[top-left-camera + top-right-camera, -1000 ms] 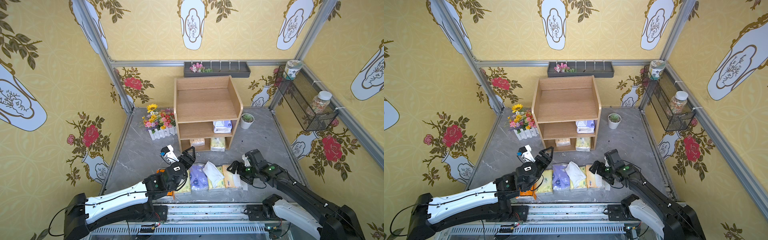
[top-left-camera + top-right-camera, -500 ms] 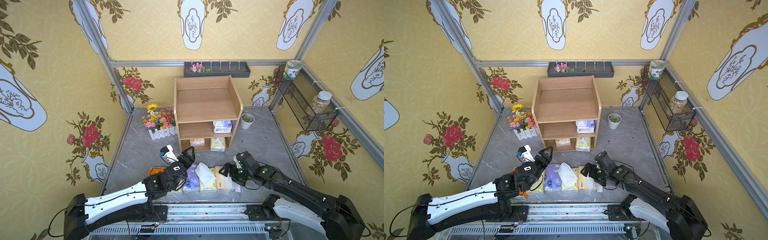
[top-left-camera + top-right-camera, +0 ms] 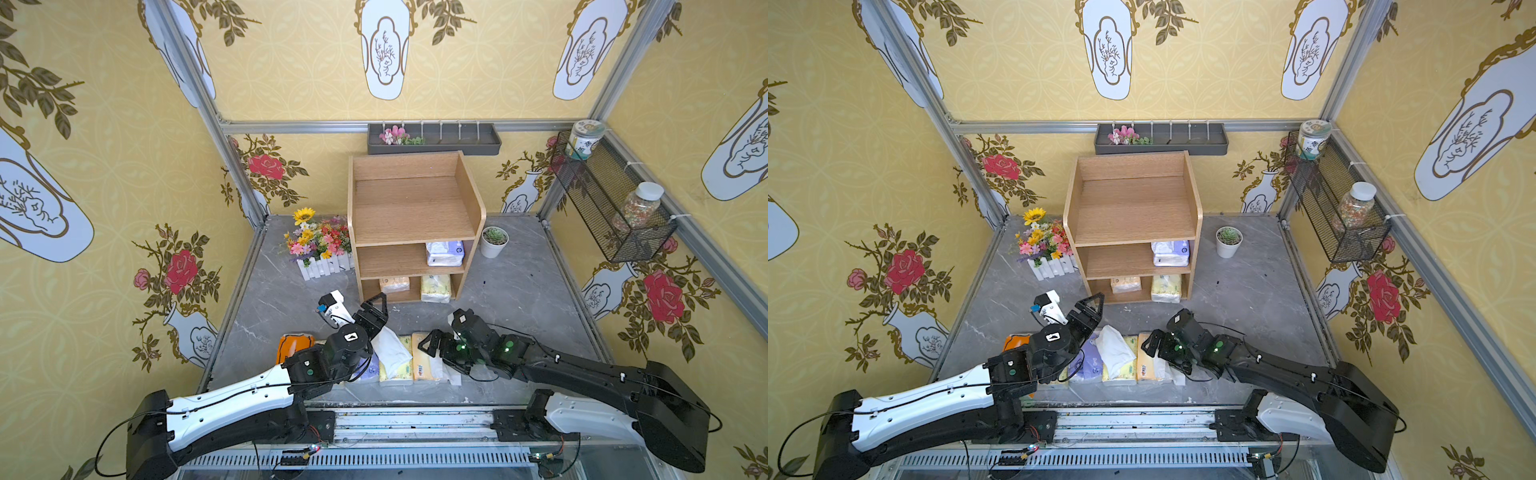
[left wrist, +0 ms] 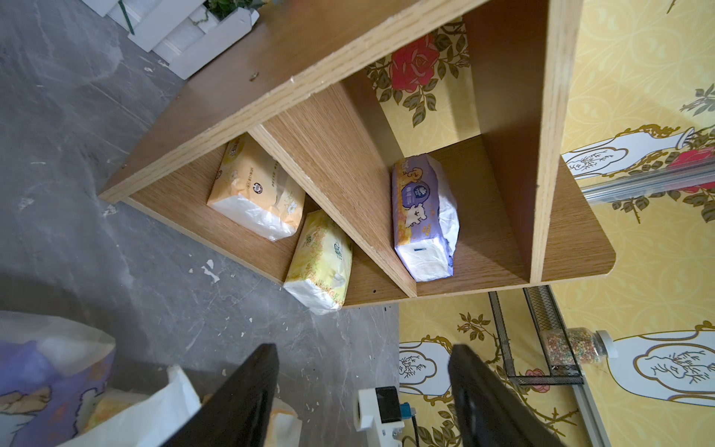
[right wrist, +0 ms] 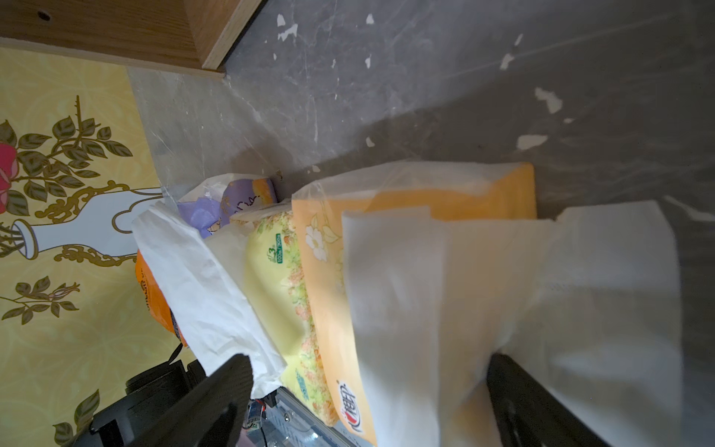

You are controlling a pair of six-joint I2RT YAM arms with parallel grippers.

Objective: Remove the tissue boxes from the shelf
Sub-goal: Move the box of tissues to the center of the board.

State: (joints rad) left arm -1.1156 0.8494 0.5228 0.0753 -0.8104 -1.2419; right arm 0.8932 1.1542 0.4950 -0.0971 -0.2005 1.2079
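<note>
On the grey table [image 3: 519,291], close to my base, lies a row of tissue packs already off the shelf [image 3: 415,208]. An orange pack [image 3: 293,345] is at the left end, then a purple pack [image 3: 370,370]. Next is a yellow-green pack [image 3: 403,365] with a white tissue [image 3: 390,349] sticking out, and a tan-orange pack [image 3: 422,361] is at the right end. My left arm covers part of the row, so I cannot say whether another pack lies under it.

Three packs are left to take. A lavender pack [image 3: 444,253] sits on the middle tier, against the right side panel. On the bottom tier a tan pack [image 3: 395,284] and a yellow pack [image 3: 435,288] lie side by side. The top tier is bare.

My left gripper [image 3: 374,309] hangs higher than the bottom tier and back from the shelf, facing it, jaws parted and holding nothing. My right gripper [image 3: 434,348] is low over the right end of the row. Its jaws are spread wide, one on each side of the tan-orange pack and the loose white sheet [image 5: 464,290] on it, with nothing pinched.

I judge the job a bit past halfway, and the bottom-tier packs are nearest my left jaws.
</note>
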